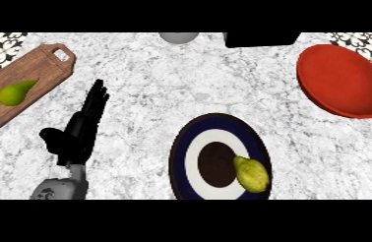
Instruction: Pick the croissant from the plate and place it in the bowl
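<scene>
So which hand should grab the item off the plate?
Likely right: the item sits rightward on the plate, the bowl further right; the left hand rests open far left. Right hand unseen.

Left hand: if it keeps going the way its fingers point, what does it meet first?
Probably nothing: the left hand points up the bare counter, passing right of the cutting board.

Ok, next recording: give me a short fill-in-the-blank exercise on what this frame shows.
1. The yellow-green food item lies on the dark blue and white round ____.
2. The green pear lies on the brown wooden ____.
3. The red bowl holds ____.
4. The only hand in view is the robot's ____ one, fingers straight.

Missing words: plate; cutting board; nothing; left.
</scene>
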You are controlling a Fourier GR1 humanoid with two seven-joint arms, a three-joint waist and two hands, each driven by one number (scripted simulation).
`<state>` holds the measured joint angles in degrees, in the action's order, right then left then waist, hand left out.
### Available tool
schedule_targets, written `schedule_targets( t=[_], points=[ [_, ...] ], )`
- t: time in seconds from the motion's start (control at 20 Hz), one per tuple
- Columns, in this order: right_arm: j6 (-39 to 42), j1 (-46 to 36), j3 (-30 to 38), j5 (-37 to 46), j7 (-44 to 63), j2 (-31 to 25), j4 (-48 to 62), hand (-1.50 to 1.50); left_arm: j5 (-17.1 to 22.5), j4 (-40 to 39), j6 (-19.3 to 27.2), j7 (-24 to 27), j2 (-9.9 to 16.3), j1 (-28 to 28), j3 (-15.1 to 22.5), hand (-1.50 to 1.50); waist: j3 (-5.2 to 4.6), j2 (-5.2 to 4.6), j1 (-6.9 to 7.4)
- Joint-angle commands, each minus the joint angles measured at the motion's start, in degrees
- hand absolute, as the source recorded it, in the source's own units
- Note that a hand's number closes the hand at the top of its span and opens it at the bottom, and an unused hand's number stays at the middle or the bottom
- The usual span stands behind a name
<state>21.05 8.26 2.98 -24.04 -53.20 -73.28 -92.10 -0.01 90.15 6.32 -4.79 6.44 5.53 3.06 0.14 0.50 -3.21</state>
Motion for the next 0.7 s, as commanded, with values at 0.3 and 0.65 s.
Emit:
schedule_targets(
  t=[0.3, 0.65],
  points=[
    [13.4, -5.6, 6.4, -1.6, -7.6, -6.5, 17.8, 1.5, -1.2, -3.9, -0.8, -0.7, -1.5, 5.8, 1.9, 0.0, -0.03, -1.01, 4.46],
    [-2.4, -16.5, -2.0, 13.8, -7.6, 2.5, 22.2, 1.5, -2.8, -1.9, -0.7, 1.0, -2.4, 2.1, 4.1, 0.0, -0.01, -1.1, 6.41]
  ],
)
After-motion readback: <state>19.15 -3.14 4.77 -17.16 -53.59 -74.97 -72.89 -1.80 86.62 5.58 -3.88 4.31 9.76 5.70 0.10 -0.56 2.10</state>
